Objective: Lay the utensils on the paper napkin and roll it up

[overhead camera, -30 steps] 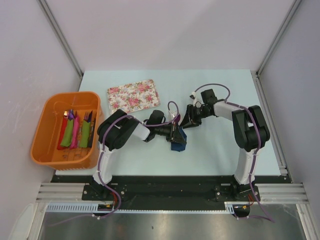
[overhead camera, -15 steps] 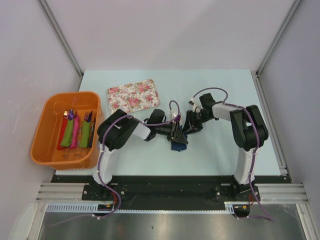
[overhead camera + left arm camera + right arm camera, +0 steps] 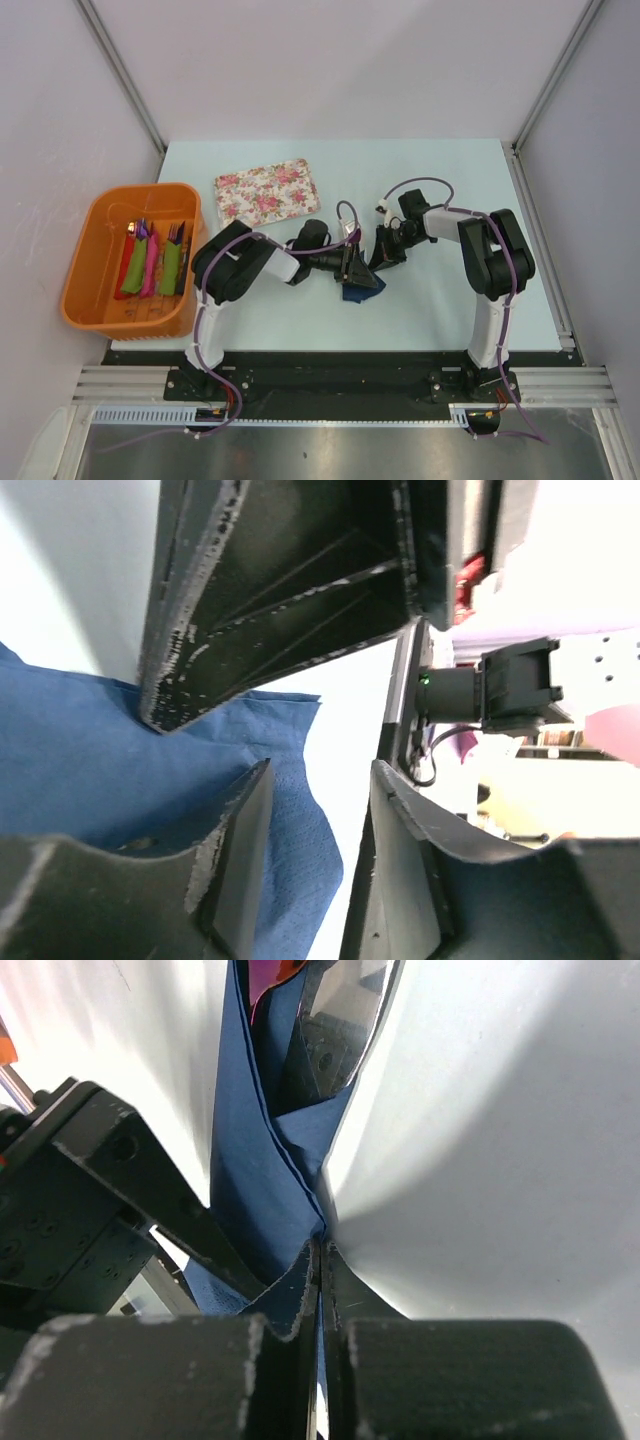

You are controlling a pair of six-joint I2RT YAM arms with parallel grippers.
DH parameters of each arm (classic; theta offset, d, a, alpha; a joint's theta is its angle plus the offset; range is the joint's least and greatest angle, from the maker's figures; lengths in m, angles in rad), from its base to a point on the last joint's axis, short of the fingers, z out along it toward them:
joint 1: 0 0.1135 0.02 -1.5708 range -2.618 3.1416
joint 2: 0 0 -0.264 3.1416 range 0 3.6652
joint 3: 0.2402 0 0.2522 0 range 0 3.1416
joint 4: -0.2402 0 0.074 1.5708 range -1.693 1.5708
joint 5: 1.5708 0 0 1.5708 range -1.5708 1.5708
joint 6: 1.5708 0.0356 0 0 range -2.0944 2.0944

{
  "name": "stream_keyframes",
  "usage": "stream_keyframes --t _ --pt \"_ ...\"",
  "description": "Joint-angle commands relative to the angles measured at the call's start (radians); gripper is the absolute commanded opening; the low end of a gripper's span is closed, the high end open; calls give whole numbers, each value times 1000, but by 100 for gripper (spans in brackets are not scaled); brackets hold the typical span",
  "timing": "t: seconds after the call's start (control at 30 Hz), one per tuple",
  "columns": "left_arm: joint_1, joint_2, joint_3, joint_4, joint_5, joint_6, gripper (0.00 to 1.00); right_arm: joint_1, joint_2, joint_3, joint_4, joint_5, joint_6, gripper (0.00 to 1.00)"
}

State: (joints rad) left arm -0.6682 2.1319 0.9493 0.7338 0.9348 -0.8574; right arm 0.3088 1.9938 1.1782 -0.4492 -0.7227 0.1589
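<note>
Plain dark navy paper napkin [image 3: 358,291]. Cream tray [image 3: 267,189], pink-rose floral print. Orange basket [image 3: 85,262] with red, pink, green rolls [image 3: 150,268]. Pale blue desk [image 3: 430,180]. Black-and-white arms [image 3: 238,266], purple cables [image 3: 205,340].

We are finding no text, label, brand, number or sign that can be read in any of the three views.
</note>
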Motion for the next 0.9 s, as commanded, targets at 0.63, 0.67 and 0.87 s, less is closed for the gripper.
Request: stream_keyframes --t 0.63,0.67,0.87 --pt "33 -86 -182 -42 12 -49 25 26 45 6 21 121 -48 0" --pt "33 -75 -184 -40 12 -39 24 24 43 8 20 127 -47 0" --pt "45 6 -172 -62 -4 -22 11 18 31 27 12 69 -39 6"
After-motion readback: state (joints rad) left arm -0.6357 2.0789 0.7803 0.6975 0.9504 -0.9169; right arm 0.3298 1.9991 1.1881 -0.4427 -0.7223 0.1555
